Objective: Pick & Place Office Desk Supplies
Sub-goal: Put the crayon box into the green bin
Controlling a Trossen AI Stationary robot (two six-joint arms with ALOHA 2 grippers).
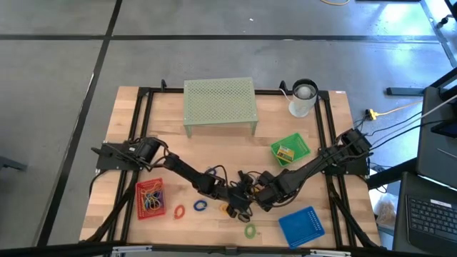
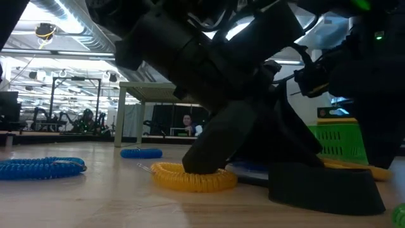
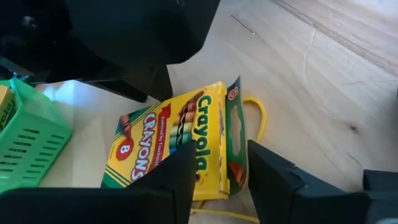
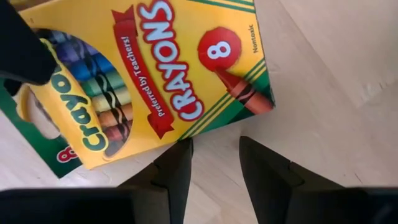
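**A:** Where's the crayon box [image 3: 174, 149]?

**B:** Mid-table, nr the front edge, flat on the wood. Left gripper [image 3: 219, 158] is at its flap end, prob. to lift it; can't tell if it's clamped. Right gripper [image 4: 214, 152] faces the other end, gap narrow, nothing in it.

**A:** Room to move?

**B:** Tight. Yellow coil [image 3: 258, 115] touches the box. Open wood toward the green tray [image 1: 300, 143]; you'd go that way.

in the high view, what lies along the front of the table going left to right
red tray → red ring → blue ring → green ring → blue tray
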